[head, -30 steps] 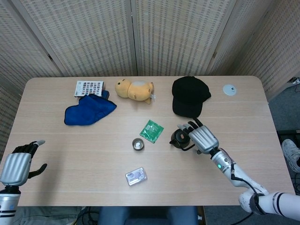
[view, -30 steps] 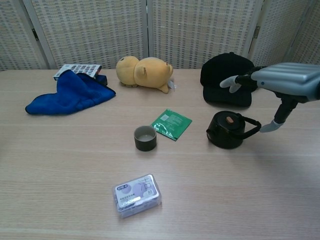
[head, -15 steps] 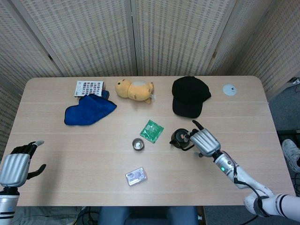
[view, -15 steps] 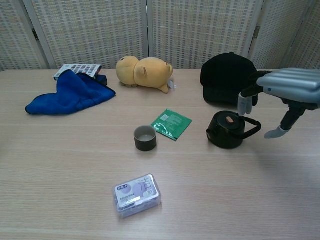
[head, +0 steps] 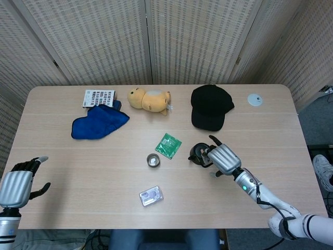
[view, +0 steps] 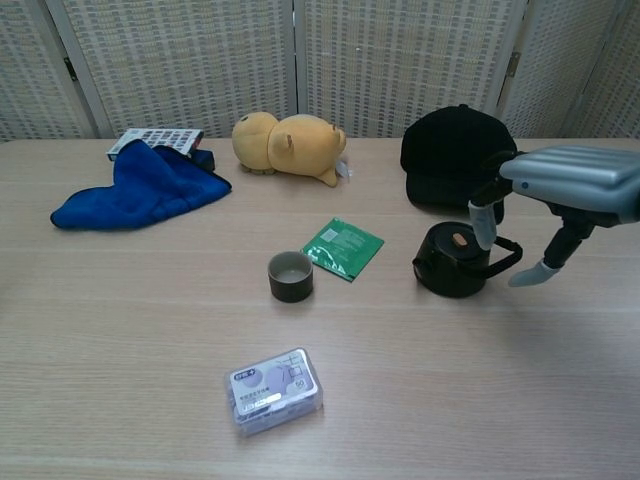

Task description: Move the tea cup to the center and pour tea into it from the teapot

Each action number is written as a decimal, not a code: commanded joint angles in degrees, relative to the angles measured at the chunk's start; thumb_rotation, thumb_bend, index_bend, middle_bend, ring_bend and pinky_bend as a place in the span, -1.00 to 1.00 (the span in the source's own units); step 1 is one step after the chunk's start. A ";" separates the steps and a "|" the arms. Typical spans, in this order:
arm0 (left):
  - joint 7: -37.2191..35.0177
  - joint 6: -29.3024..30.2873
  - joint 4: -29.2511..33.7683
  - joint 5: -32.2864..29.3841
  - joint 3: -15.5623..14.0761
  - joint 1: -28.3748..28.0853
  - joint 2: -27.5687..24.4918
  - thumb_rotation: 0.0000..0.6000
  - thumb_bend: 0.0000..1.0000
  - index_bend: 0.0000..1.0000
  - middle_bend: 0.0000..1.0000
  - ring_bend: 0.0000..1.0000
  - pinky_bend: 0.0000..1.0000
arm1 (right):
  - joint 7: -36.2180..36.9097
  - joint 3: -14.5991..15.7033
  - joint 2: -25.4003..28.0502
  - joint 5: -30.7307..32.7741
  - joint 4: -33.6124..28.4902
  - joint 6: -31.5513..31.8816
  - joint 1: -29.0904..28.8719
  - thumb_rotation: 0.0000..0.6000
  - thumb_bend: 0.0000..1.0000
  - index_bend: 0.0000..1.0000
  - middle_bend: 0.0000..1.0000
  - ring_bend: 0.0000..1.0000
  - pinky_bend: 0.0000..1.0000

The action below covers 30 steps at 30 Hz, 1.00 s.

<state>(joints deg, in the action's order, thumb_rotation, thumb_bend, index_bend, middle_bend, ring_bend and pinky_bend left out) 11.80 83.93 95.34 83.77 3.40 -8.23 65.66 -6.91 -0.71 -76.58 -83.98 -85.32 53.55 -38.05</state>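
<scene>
Head view: pale wood-grain table (head: 104, 172) before woven screens. Small dark round tea cup (head: 153, 160) sits near centre; black round teapot (head: 197, 153) just right of it.

Chest view: right hand (view: 560, 195) spread, empty, fingers bracketing the teapot's (view: 452, 262) handle loop (likely rigid, weighty if filled; grip there). Left hand (head: 18, 185) idle, empty.

A: Both views are bright and evenly lit, seemingly from overhead; the worktop (head: 78, 166) shows no glare.

B: Shadows are soft. The teapot (view: 455, 262) and the right hand (view: 560, 195) cast only faint ones in the chest view.

A: Focus is sharp at the center. The head view bends slightly toward its edges, and the black cap (head: 209, 107) loses detail in its darkness.
</scene>
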 commanded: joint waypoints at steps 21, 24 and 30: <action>-1.33 -0.25 -1.08 0.13 0.04 -0.04 0.44 1.00 -0.56 -0.55 -0.46 -0.36 -0.43 | -12.79 -1.78 -3.31 6.80 1.01 -3.16 -1.26 0.20 -1.00 0.18 0.06 -0.11 -1.00; -1.52 -0.21 -1.31 0.04 0.06 0.02 0.48 1.00 -0.56 -0.55 -0.46 -0.36 -0.44 | -13.37 -1.92 -3.67 7.28 1.21 -3.34 -1.41 0.20 -1.00 0.18 0.07 -0.09 -1.00; -1.81 -0.39 -1.71 0.02 -0.01 0.01 0.71 1.00 -0.56 -0.55 -0.46 -0.36 -0.44 | -14.23 -1.80 -4.33 7.94 1.58 -4.10 -1.79 0.22 -1.00 0.18 0.09 -0.07 -1.00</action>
<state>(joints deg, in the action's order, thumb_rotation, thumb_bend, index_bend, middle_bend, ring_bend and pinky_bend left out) 9.99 83.55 93.62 83.80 3.40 -8.22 66.37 -21.11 -2.53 -80.85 -76.07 -83.77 49.49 -39.80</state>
